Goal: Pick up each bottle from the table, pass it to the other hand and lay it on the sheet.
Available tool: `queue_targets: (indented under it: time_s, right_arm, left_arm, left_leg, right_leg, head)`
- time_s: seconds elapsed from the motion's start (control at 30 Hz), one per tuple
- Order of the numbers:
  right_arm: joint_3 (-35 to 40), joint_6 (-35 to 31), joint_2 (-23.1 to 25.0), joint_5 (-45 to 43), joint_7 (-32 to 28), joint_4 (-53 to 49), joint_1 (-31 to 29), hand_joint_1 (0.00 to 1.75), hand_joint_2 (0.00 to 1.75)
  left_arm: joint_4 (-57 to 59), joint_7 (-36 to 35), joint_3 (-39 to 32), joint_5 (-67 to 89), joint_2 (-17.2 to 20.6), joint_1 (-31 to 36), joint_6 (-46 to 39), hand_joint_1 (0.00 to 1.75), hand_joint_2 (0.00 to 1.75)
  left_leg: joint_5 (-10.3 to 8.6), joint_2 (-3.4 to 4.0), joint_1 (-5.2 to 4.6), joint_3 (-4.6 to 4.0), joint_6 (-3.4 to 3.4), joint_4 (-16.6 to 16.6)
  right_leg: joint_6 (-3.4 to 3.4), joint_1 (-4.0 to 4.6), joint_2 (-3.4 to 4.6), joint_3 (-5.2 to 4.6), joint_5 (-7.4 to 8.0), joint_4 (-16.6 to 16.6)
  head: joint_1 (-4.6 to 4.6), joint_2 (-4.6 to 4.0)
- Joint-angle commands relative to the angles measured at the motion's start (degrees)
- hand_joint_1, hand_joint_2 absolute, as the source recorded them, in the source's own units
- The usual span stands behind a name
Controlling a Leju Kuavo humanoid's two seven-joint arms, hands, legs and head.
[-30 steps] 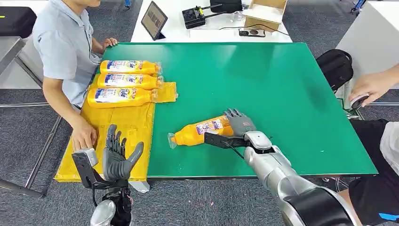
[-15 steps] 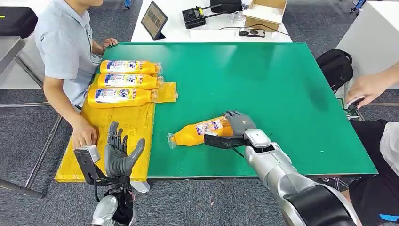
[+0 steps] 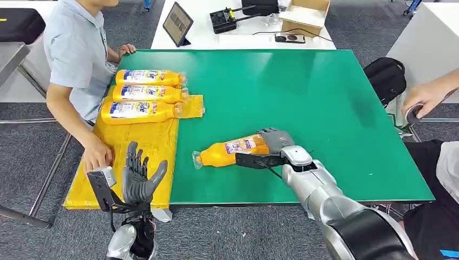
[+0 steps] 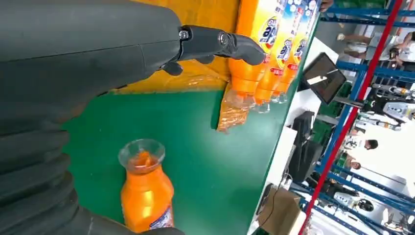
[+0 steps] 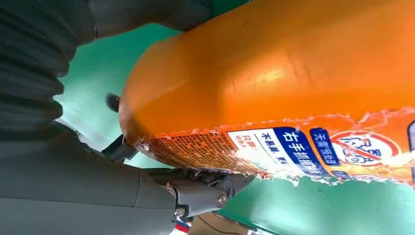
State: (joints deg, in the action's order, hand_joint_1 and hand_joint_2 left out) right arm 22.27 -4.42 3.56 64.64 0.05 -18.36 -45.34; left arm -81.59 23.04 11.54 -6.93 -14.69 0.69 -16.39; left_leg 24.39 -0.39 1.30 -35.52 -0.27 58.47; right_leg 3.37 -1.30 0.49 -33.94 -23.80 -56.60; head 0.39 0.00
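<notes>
An orange bottle lies on its side on the green table, cap pointing left. My right hand grips its base end, fingers over the top and thumb underneath; the right wrist view shows the bottle close against the thumb. My left hand is raised at the table's near left corner, fingers spread and holding nothing, over the front of the yellow sheet. Three bottles lie side by side on the sheet's far part. The left wrist view shows the loose bottle cap-on.
A person sits at the table's left with a hand resting on the sheet near my left hand. Another person's hand is off the right edge. A tablet, a black device and a cardboard box stand behind the table.
The bottle has not visibly moved under my right hand. My left hand has moved a little right.
</notes>
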Motion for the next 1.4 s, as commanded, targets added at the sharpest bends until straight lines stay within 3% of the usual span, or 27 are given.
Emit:
queue_targets:
  time_s: [0.03,0.27,0.4,0.57,0.83,0.9,1.17,1.4]
  right_arm:
    - [-10.9,0.8,0.0,-12.7,-10.4,2.3,2.8,1.75,1.75]
    - [-21.2,-5.2,0.5,-25.6,-20.2,-1.1,4.9,1.75,1.75]
    - [-24.2,-8.2,0.3,-30.9,-24.4,-3.1,6.7,1.75,1.75]
    - [-25.9,-8.4,0.9,-36.2,-29.2,-6.8,9.8,1.75,1.75]
    - [-24.4,-7.7,1.8,-39.8,-33.2,-9.7,11.9,1.75,1.75]
    - [-23.2,-6.1,2.2,-41.8,-34.9,-10.8,12.1,1.75,1.75]
    - [-17.5,-3.9,5.0,-44.8,-37.3,-18.3,15.1,1.75,1.75]
    - [-10.3,-1.4,7.9,-48.3,-37.0,-26.2,19.6,1.75,1.75]
  left_arm:
    - [-0.5,0.2,0.0,-0.6,2.5,-1.8,0.7,0.0,1.75]
    - [-3.2,2.5,-1.1,-1.0,2.2,-4.1,-1.8,0.0,1.75]
    - [-5.6,5.1,-2.3,-0.4,2.1,-5.3,-4.6,0.0,1.75]
    - [-6.8,2.9,-2.0,-2.0,3.4,-7.8,-2.5,0.0,1.75]
    - [-3.9,0.6,0.5,-1.5,5.6,-8.7,1.6,0.0,1.75]
    - [-2.9,-2.8,3.5,-4.1,8.0,-8.9,9.1,0.0,1.75]
    - [-0.7,-0.7,7.8,-0.8,7.9,-7.0,10.7,0.0,1.75]
    - [-1.9,3.7,8.8,2.0,5.6,-4.3,10.5,0.0,1.75]
  left_leg:
    - [0.03,-0.09,0.02,0.33,0.08,-0.2]
    - [0.04,0.01,0.01,0.17,0.05,-0.1]
    - [0.07,0.02,0.0,0.11,0.07,0.0]
    - [0.11,0.03,-0.01,0.21,0.08,-0.1]
    - [0.07,0.04,-0.02,0.07,0.05,-0.1]
    - [0.04,0.01,-0.03,0.02,0.05,-0.1]
    - [0.07,0.04,-0.02,0.03,0.04,-0.1]
    - [0.1,0.05,0.0,0.03,0.06,-0.1]
  right_leg:
    - [-0.18,0.07,-0.18,0.38,-0.05,0.2]
    - [-0.13,0.04,-0.05,0.17,-0.03,0.1]
    - [-0.12,0.03,-0.03,0.14,-0.05,0.0]
    - [-0.2,0.04,-0.04,0.24,-0.1,0.1]
    - [-0.16,0.02,0.0,0.07,-0.05,0.0]
    - [-0.12,0.0,-0.03,0.02,-0.03,0.0]
    - [-0.14,0.01,-0.01,0.03,-0.06,0.0]
    - [-0.18,0.05,-0.01,0.0,-0.08,0.0]
  head:
    - [0.02,0.0]
    - [0.02,0.0]
    - [0.02,0.0]
    - [0.0,0.0]
    - [0.0,0.0]
    - [0.02,0.0]
    - [0.0,0.0]
    - [0.0,0.0]
